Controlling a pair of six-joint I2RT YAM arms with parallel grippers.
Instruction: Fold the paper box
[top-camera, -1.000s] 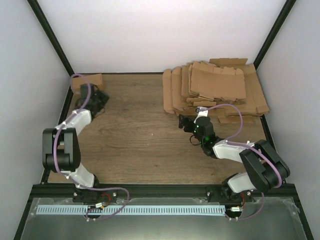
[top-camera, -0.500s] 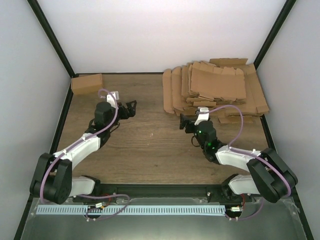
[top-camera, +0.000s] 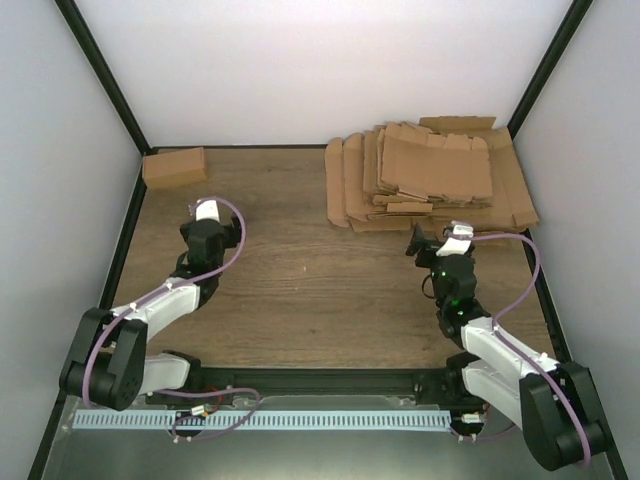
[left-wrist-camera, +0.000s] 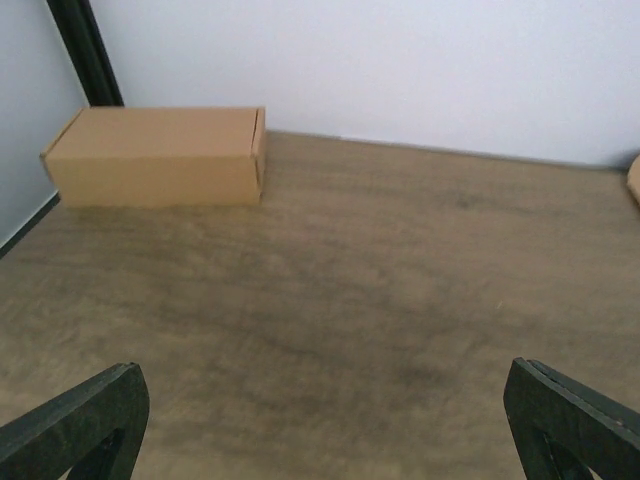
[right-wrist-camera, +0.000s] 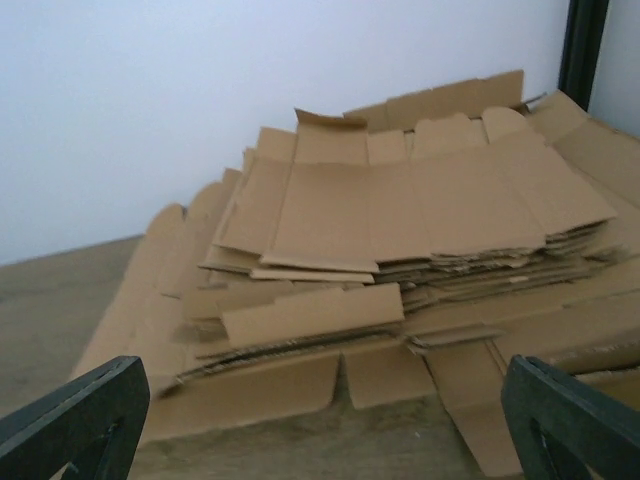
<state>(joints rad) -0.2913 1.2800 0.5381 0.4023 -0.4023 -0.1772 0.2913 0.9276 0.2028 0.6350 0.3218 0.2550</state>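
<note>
While the paper box (top-camera: 174, 166) is sitting closed at the far left corner of the bench (top-camera: 300, 280), the left tool (left-wrist-camera: 322, 372) and the right tool (right-wrist-camera: 322, 365) are hovering spread and empty, so folding is seemingly finishing, calling only for retreat.

Wood table (top-camera: 300, 290): closed paper box (top-camera: 174, 166) far-left corner; pile of flat blanks (top-camera: 430, 180) far right

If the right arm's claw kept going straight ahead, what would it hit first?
Most likely the pile of flat cardboard blanks: the right gripper, jaws open, faces its near edge across bare table. How far is unclear.
</note>
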